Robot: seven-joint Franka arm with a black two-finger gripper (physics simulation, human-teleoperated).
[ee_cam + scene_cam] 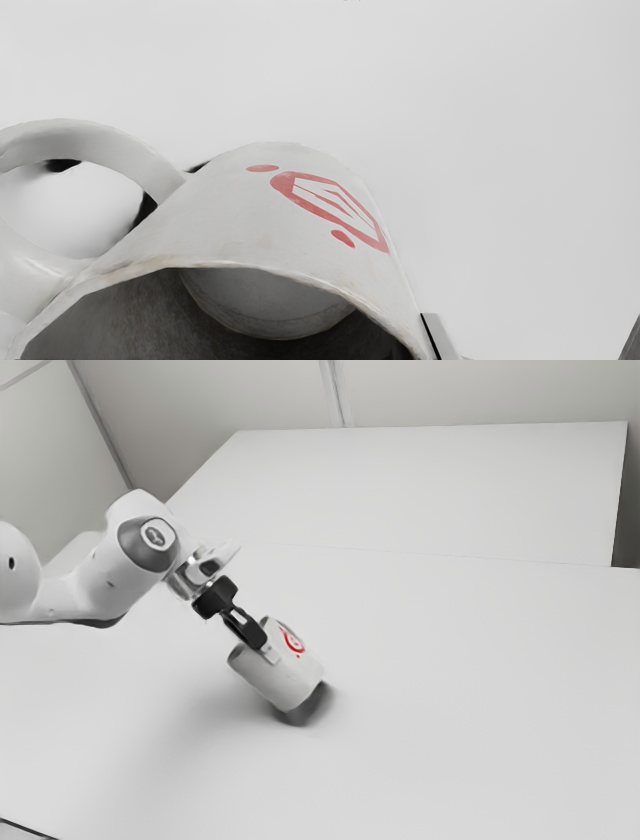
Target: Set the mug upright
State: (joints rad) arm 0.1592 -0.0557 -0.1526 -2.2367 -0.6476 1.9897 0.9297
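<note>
Right, you've one mug (275,675) tipped over at the table (450,670), mouth toward your one gripper (267,650).
Count one handle (112,145) on it, one red emblem (282,185) and two red dots (262,168) on its outer wall; one dark shadow (302,717) lies below its base end. You've got the gripper at the mug's side near the rim, and it has hold of the mug. One white arm (110,575) reaches in from the exterior view's left.
</note>
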